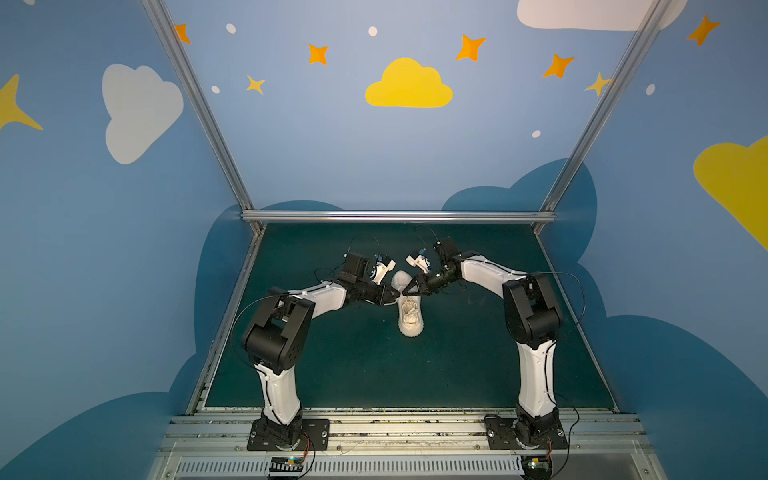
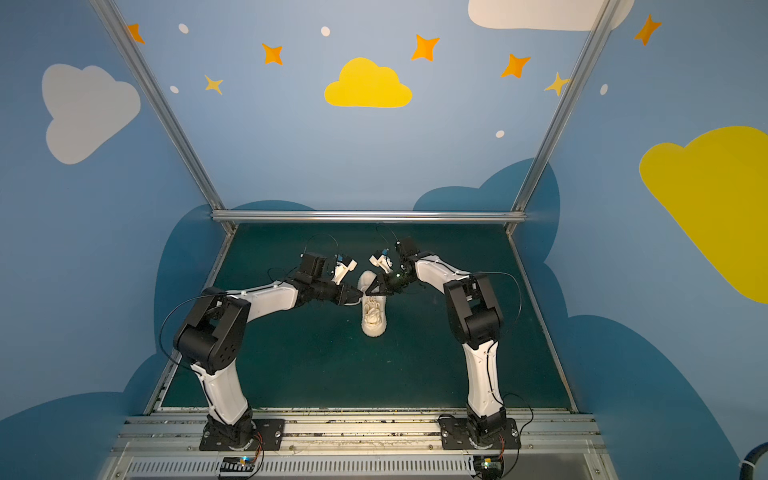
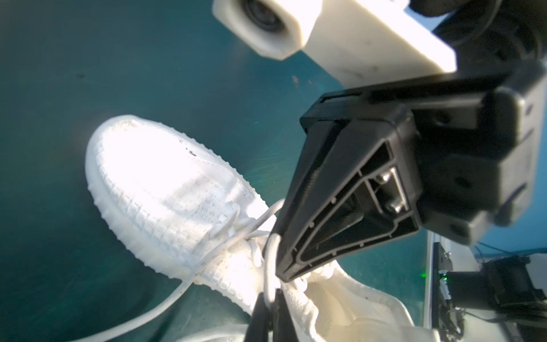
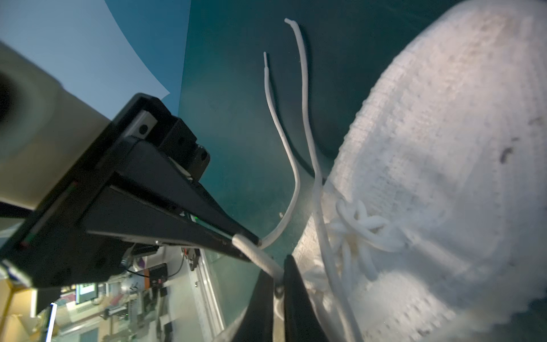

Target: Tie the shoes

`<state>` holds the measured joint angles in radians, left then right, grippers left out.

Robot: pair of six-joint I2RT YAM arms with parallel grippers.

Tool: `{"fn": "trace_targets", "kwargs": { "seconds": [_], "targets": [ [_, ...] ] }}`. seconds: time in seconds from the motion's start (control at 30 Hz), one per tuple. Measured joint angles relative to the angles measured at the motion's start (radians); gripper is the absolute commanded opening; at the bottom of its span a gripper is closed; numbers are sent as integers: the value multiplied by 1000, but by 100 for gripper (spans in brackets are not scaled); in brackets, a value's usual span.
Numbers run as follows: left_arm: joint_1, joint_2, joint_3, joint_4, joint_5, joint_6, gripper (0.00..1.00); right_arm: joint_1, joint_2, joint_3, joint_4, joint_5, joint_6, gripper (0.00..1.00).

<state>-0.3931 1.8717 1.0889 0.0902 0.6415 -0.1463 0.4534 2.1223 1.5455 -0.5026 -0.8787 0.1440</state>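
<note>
The off-white knit shoe (image 1: 410, 318) (image 2: 374, 320) lies on the green mat, toe toward the back wall. Both grippers meet over its laced middle. In the left wrist view my left gripper (image 3: 268, 299) is shut on a loop of white lace (image 3: 270, 257) above the shoe (image 3: 165, 183), with the tip of my right gripper (image 3: 284, 274) right beside it. In the right wrist view a short stretch of lace (image 4: 257, 254) runs from my left gripper (image 4: 251, 237) into my right gripper (image 4: 278, 281), whose narrow-set fingers pinch it. Two loose lace ends (image 4: 281, 133) trail over the mat.
The green mat (image 1: 353, 365) is fenced by aluminium rails at the back (image 1: 399, 216) and sides, with blue painted walls behind. Both arm bases stand on the front rail (image 1: 399, 428). Both elbows rise high on either side of the shoe.
</note>
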Motion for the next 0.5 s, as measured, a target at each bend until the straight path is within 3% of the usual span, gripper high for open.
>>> {"fn": "trace_targets", "kwargs": {
  "seconds": [0.5],
  "targets": [
    [0, 0, 65, -7, -1, -3, 3, -1, -15, 12, -7, -10, -18, 26]
  ]
}}
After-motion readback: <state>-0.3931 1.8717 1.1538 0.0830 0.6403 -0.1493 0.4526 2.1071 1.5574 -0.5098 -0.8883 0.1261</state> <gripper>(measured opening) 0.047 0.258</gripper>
